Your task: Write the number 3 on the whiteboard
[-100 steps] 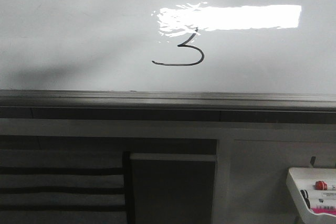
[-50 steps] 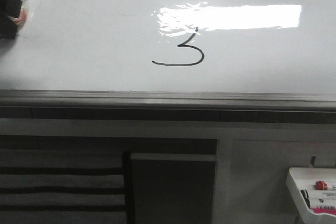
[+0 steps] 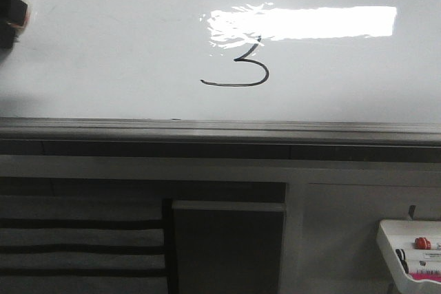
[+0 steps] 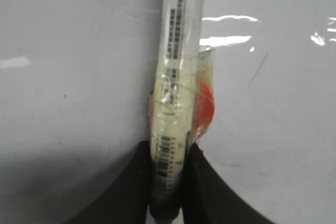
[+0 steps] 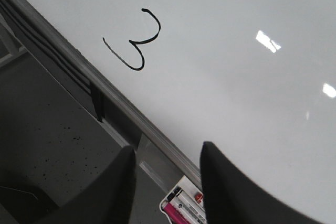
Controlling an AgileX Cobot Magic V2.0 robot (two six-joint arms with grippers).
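A thin black hand-drawn number 3 sits upright on the large glossy white whiteboard, at 6 o'clock of its bright reflection.

Grey metal rail, full width, running 9 to 3 o'clock across mid-frame; dark channel beneath it. Pale panel at 4 o'clock, below the rail. Dark rectangular panel with light top edge at 6 o'clock. Striped surface, alternating dark and light horizontal bands, at 8 o'clock. Small white tray at 4 to 5 o'clock corner, holding markers, one with a red cap. Grey speckled floor, right wrist view. Bright rectangular light reflection at 1 o'clock
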